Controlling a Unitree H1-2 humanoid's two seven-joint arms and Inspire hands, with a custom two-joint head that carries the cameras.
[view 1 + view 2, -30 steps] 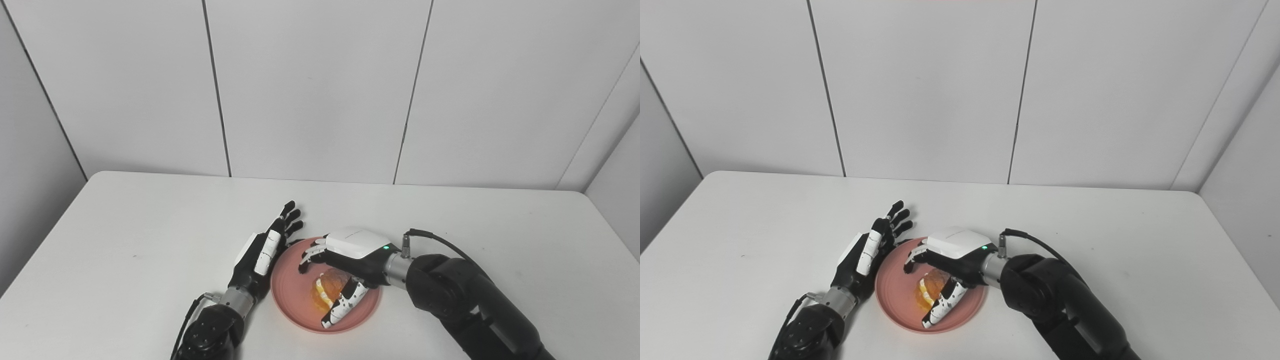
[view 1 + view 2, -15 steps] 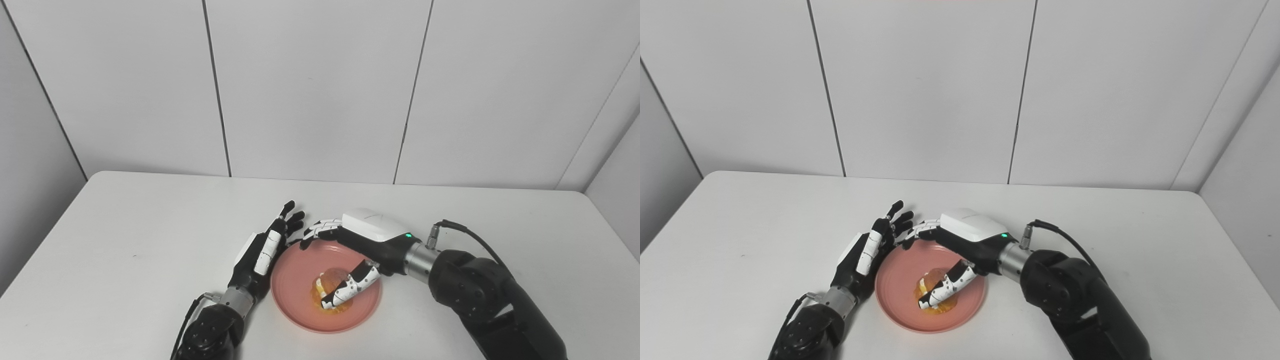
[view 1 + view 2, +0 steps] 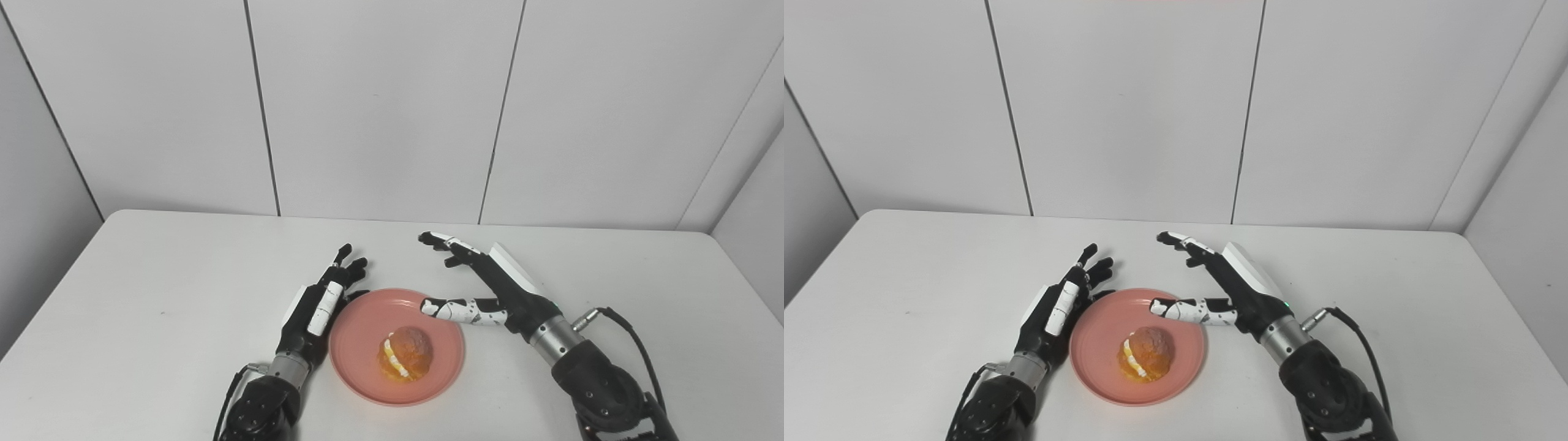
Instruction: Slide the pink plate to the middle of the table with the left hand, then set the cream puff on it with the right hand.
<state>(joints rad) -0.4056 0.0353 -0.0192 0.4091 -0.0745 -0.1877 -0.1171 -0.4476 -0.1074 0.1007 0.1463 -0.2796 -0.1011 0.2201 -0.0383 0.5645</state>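
The pink plate [image 3: 361,343] lies near the table's front middle. The cream puff [image 3: 405,361], golden brown with a white cream line, rests on the plate, free of both hands. My left hand [image 3: 318,303] is open, fingers straight, lying along the plate's left rim. My right hand [image 3: 490,285] is open and empty, raised at the plate's right back edge, fingers spread toward the wall and thumb [image 3: 459,309] over the rim. The same shows in the right eye view: plate [image 3: 1096,349], puff [image 3: 1146,361], left hand [image 3: 1059,303], right hand [image 3: 1231,282].
The white table [image 3: 153,294] reaches to a white panelled wall [image 3: 380,110] at the back. A black cable [image 3: 631,343] loops from my right wrist.
My right hand let go of the cream puff, opened and drew back up and to the right. The puff now sits uncovered on the plate. The left hand has stayed in place.
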